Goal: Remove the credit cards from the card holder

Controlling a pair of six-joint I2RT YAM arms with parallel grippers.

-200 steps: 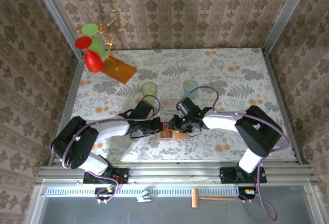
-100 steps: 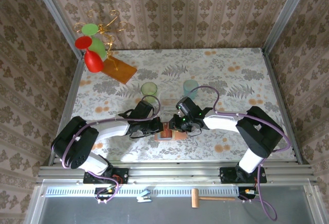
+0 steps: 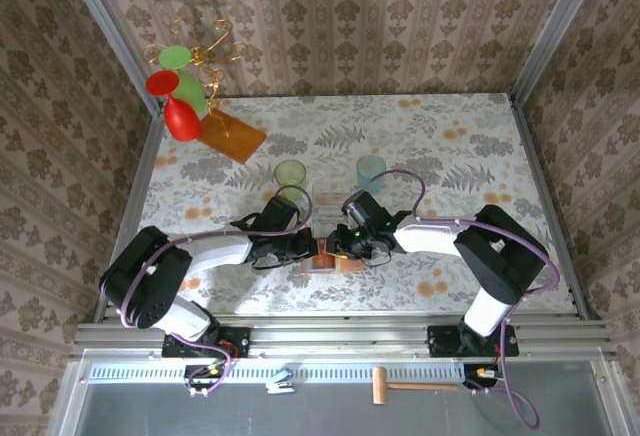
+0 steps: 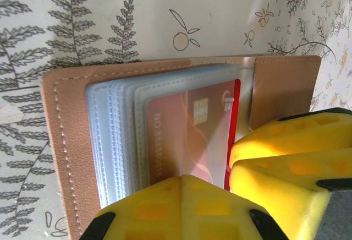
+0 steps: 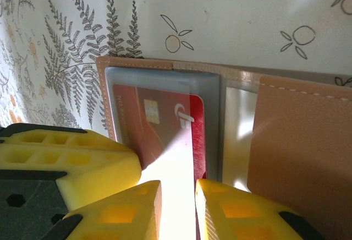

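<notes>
Nothing is out yet: the red credit card [image 5: 159, 124] sits sleeved in the card holder [image 3: 322, 259] at the desk's [image 3: 450, 156] 6 o'clock; the left pincer [image 4: 228, 168], closed, presses the holder; the right pincer [image 5: 177, 187] stands slightly parted over the card

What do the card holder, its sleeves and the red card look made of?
Card holder: tan leather or leatherette, matte, stitched edge. Sleeves: clear frosted plastic, glare streaks, card showing through. Red card: probably rigid glossy plastic, with a metallic chip.
</notes>
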